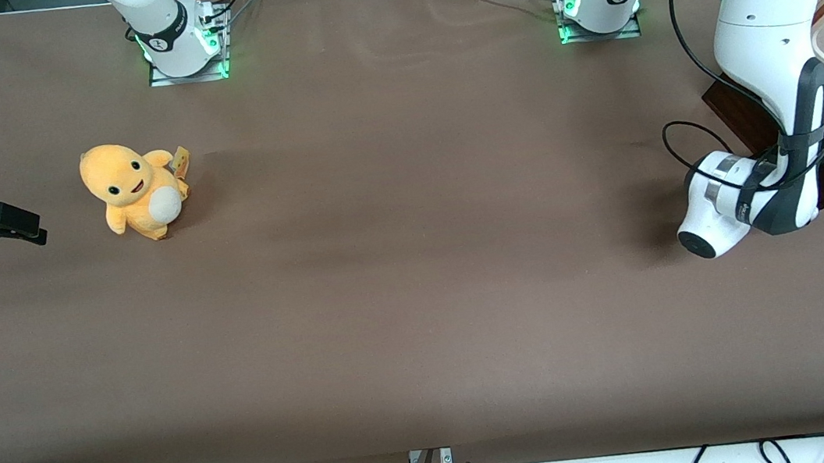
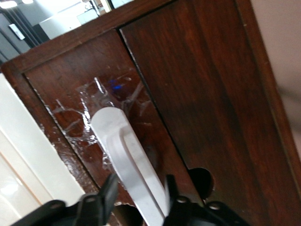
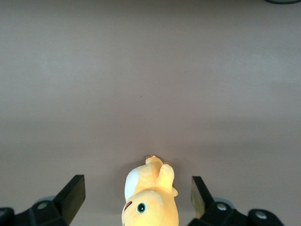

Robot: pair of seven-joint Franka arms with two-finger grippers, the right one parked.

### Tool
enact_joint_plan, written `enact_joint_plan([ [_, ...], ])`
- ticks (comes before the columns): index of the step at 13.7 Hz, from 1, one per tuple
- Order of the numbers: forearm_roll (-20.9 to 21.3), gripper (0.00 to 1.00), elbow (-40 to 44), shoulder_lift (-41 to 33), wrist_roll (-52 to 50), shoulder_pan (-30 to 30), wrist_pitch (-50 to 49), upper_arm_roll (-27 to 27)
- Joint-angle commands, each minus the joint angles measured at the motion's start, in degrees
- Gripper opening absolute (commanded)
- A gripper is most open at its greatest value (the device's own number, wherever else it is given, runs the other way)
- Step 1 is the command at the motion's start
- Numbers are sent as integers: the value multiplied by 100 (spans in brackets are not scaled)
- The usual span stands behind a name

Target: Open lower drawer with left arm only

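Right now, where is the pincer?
The pincer is at the working arm's end of the table, straddling the white bar handle on the lower drawer.

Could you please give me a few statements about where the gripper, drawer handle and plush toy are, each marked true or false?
1. The gripper has a finger on each side of the white bar handle. True.
2. The lower drawer has a cream-white front. False: it is dark brown wood.
3. The yellow plush toy lies toward the parked arm's end of the table. True.
4. The plush toy sits inside the drawer. False: it rests on the table.
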Motion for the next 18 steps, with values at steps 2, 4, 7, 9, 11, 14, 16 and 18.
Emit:
enact_joint_plan([
  [2,191,14,49,81,34,-5,-120,-14],
  [4,191,8,76,107,43,-40,-128,-14],
  [7,182,7,128,116,122,-180,-137,-31],
  [9,174,8,233,160,166,-312,-137,-31],
  [11,104,8,304,186,210,-435,-198,-31],
  [14,-63,9,366,239,192,-629,-233,-31],
  [16,-230,9,593,353,192,-787,-365,-31],
  [18,-336,9,761,441,192,-910,-506,-40],
])
